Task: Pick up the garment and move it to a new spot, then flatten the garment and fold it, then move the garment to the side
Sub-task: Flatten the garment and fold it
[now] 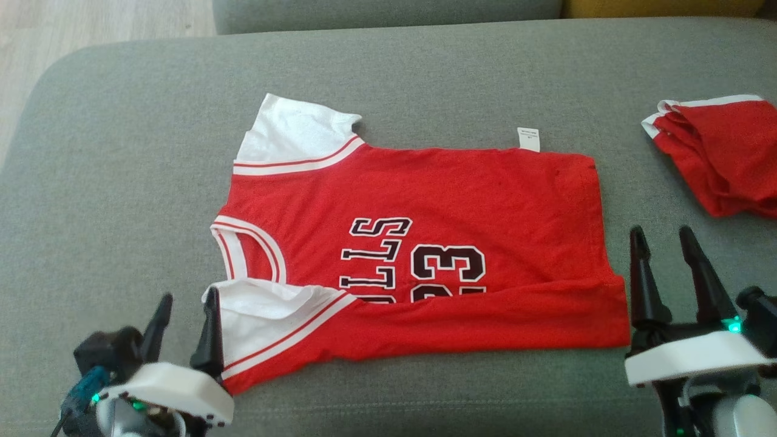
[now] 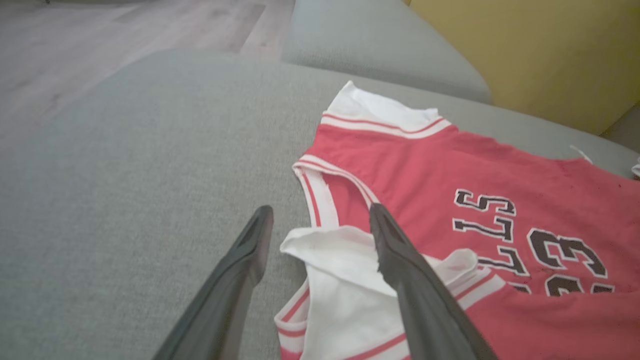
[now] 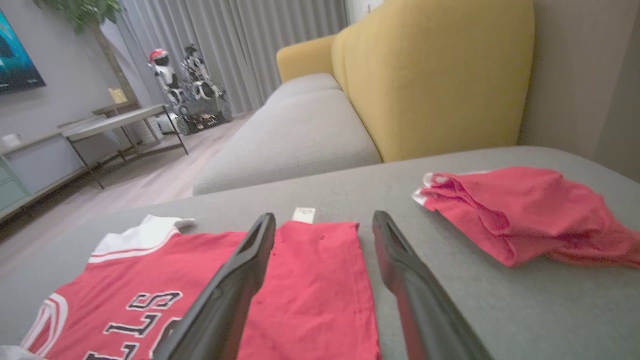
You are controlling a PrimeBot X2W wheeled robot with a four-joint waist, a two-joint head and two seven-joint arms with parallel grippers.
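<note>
The left gripper (image 1: 187,297) stands wide open and empty, one finger over the near white sleeve (image 1: 267,321) of the jersey (image 1: 425,200). The right gripper (image 1: 661,233) is also wide open, empty, just beside the hem's near corner. The jersey lies on the grey cushion (image 1: 121,152), its near edge folded over the print. Farther right, well apart, lies a crumpled red garment (image 1: 722,158).
</note>
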